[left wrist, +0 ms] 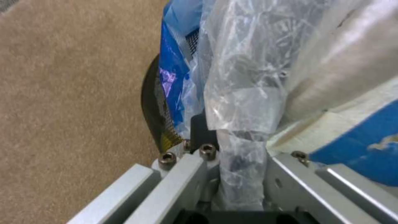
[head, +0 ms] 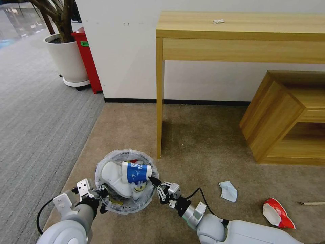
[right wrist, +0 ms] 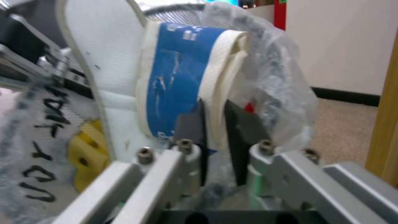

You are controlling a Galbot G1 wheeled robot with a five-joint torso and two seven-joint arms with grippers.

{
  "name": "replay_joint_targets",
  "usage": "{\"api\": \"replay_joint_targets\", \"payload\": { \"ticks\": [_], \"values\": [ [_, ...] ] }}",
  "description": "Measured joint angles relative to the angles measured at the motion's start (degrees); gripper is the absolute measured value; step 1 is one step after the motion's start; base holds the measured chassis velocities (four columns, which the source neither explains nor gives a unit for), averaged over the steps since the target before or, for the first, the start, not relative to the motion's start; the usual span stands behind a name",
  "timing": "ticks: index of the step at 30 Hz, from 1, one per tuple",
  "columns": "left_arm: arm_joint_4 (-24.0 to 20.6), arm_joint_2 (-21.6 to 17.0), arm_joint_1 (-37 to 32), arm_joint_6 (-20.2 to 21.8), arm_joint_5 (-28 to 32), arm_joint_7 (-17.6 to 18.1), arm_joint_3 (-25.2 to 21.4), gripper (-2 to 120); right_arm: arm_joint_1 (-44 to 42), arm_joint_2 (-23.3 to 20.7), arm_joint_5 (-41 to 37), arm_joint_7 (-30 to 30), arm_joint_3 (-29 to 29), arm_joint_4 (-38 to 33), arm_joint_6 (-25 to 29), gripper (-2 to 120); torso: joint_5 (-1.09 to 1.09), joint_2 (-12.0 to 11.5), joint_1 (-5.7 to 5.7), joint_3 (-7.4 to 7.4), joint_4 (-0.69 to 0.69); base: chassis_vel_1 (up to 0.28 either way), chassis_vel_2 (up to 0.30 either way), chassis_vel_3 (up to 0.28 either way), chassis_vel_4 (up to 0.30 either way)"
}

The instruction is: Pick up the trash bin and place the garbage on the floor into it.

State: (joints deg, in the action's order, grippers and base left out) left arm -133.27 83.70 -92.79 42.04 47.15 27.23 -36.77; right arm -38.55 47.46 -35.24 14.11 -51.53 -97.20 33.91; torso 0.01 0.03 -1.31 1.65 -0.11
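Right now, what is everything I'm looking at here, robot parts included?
trash bin: one, black with a crinkled clear liner, on the beige carpet by the desk leg.
paper cup: one, blue and white, lying across the bin's top.
slipper: one seen, white, inside the bin.
mask: one, pale blue, on the carpet right of the bin.
wrapper: one, red and white, on the carpet farther right.
stick: one, wooden, at the right edge.
desk: one, light wood, against the wall.
low shelf: one, light wood, right.
planter pot: one, white, far left.
left tool: gripping the bin's rim.
right tool: pinching the cup's rim.
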Motion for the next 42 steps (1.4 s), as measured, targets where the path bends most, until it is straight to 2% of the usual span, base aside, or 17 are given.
{"api": "replay_joint_targets", "payload": {
  "ticks": [2,3,6,7,10,14,15,17,21,22,23,27,33,36,40,41,42],
  "values": [
    [0.20,-0.02,0.10,0.00,0.04,-0.01,0.02,0,0.00,-0.08,0.03,-0.01,0.01,-0.14,-0.03,20,0.00,0.00,0.00,0.00,0.00,0.000,0.000,0.000,0.000],
    [1.06,-0.08,0.46,0.00,0.15,-0.11,0.08,0,0.00,-0.45,0.02,0.00,0.12,-0.93,-0.26,28,0.00,0.00,0.00,0.00,0.00,0.000,0.000,0.000,0.000],
    [2.28,-0.04,1.04,-0.06,0.18,-0.15,0.18,0,0.01,-0.98,-0.04,-0.04,0.30,-1.79,-0.34,42,0.00,0.00,0.00,0.00,0.00,0.000,0.000,0.000,0.000],
    [2.28,-0.04,1.04,-0.06,0.18,-0.15,0.18,0,0.01,-0.98,-0.04,-0.04,0.30,-1.79,-0.34,42,0.00,0.00,0.00,0.00,0.00,0.000,0.000,0.000,0.000],
    [3.45,-0.11,1.88,-0.08,0.74,0.22,0.12,0,0.04,-1.67,-0.03,-0.50,0.36,-2.75,-0.33,57,0.00,0.00,0.00,0.00,0.00,0.000,0.000,0.000,0.000],
    [4.17,-0.19,2.24,-0.13,1.16,0.51,-0.07,0,0.11,-2.04,-0.04,-0.68,0.49,-3.16,-0.30,64,0.00,0.00,0.00,0.00,0.00,0.000,0.000,0.000,0.000],
    [4.91,-0.22,2.50,-0.16,1.27,0.68,-0.30,0,0.13,-2.31,-0.06,-0.86,0.78,-3.48,-0.29,72,0.00,0.00,0.00,0.00,0.00,0.000,0.000,0.000,0.000],
    [5.60,-0.22,2.66,-0.17,1.27,0.75,-0.36,0,0.09,-2.37,-0.11,-0.69,1.33,-3.85,-0.26,80,0.00,0.00,0.00,0.00,0.00,0.000,0.000,0.000,0.000],
    [6.08,-0.22,2.80,-0.18,1.24,0.76,-0.36,0,0.08,-2.40,-0.25,-0.31,1.92,-4.46,-0.32,88,0.00,0.00,0.00,0.00,0.00,0.000,0.000,0.000,0.000],
    [6.56,-0.13,2.91,-0.20,0.87,0.78,-0.24,0,0.12,-2.26,-0.37,0.23,2.76,-5.22,-0.58,96,0.00,0.00,0.00,0.00,0.00,0.000,0.000,0.000,0.000],
    [6.72,0.02,2.95,-0.21,0.68,0.79,-0.06,0,0.18,-2.07,-0.50,0.58,3.27,-5.65,-0.73,98,0.00,0.00,0.00,0.00,0.00,0.000,0.000,0.000,0.000],
    [6.86,0.33,3.01,-0.21,0.33,0.78,0.34,0,0.35,-1.56,-0.92,1.21,4.80,-6.56,-1.27,100,0.00,0.00,0.00,0.00,0.00,0.000,0.000,0.000,0.000],
    [6.88,0.38,2.86,-0.27,-0.17,0.72,0.04,0,-1.25,-1.63,-1.70,3.41,10.32,-7.36,-2.55,100,0.00,0.00,0.00,0.00,0.01,0.000,0.000,0.000,0.000],
    [6.36,0.19,2.77,-0.43,-0.03,0.61,-0.69,0,-4.15,-2.56,-1.28,5.26,15.88,-6.09,-3.30,100,0.01,0.00,0.00,0.00,0.01,0.000,0.000,0.000,0.000],
    [6.14,0.19,2.72,-0.60,-0.02,0.39,-1.02,0,-6.75,-3.05,-0.97,7.45,19.96,-5.22,-4.30,100,0.01,0.00,0.00,0.00,0.00,0.000,0.000,0.000,0.000],
    [5.96,0.20,2.73,-0.73,-0.08,0.20,-1.23,0,-9.17,-3.58,-0.24,8.81,23.60,-4.11,-5.07,100,0.00,0.00,0.00,0.00,0.00,0.000,0.000,0.000,0.000],
    [5.96,0.20,2.73,-0.73,-0.08,0.20,-1.23,0,-9.17,-3.58,-0.24,8.81,23.60,-4.11,-5.07,100,0.00,0.00,0.00,0.00,0.00,0.000,0.000,0.000,0.000]
  ]
}}
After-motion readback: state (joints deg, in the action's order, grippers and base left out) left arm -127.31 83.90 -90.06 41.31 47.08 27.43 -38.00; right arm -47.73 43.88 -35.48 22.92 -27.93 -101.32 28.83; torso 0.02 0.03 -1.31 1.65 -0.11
